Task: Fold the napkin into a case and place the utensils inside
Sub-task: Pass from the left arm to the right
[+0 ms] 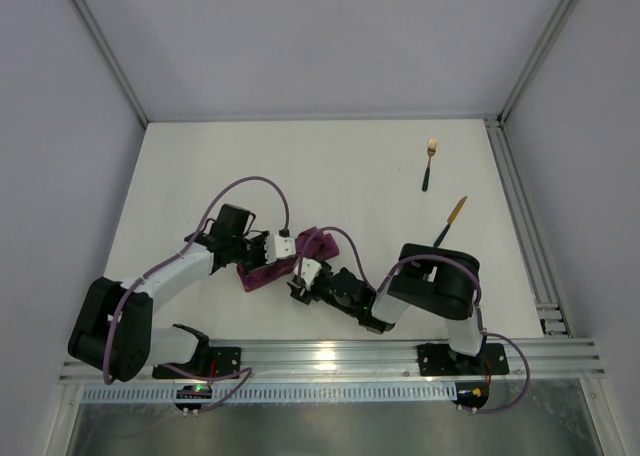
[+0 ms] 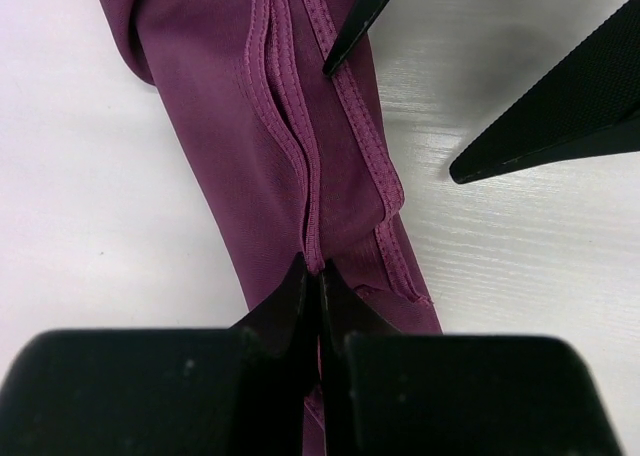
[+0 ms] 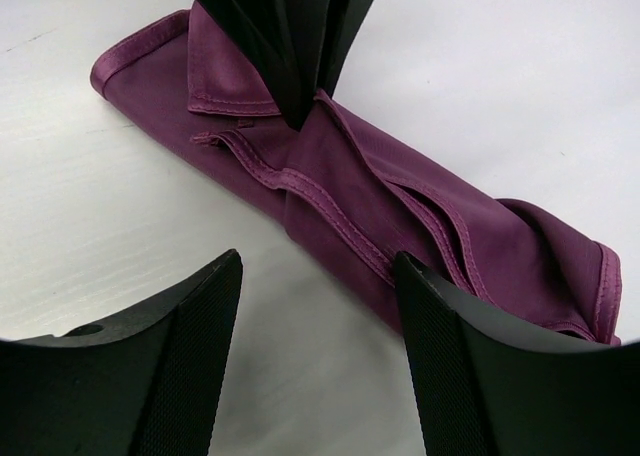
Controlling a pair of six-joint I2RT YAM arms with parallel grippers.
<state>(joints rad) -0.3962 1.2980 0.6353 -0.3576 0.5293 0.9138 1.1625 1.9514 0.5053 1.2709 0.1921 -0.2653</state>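
The magenta napkin (image 1: 260, 274) lies folded into a narrow oblong case (image 3: 400, 216) with hemmed edges running along its top (image 2: 250, 126). My left gripper (image 2: 316, 271) is shut on a raised hem fold at the middle of the cloth (image 1: 290, 256). Astride the case's near long edge, my right gripper (image 3: 320, 266) stands open, one finger over the cloth and the other over bare table, holding nothing (image 1: 300, 281). Its black fingers (image 2: 560, 106) show in the left wrist view. The gold fork (image 1: 429, 163) and the gold-bladed knife (image 1: 450, 223) lie apart from the cloth at the right of the table.
White walls close in the white table (image 1: 300, 166) on three sides. A metal rail (image 1: 520, 226) runs along its right edge and another along the near edge (image 1: 330, 356), where both arm bases sit.
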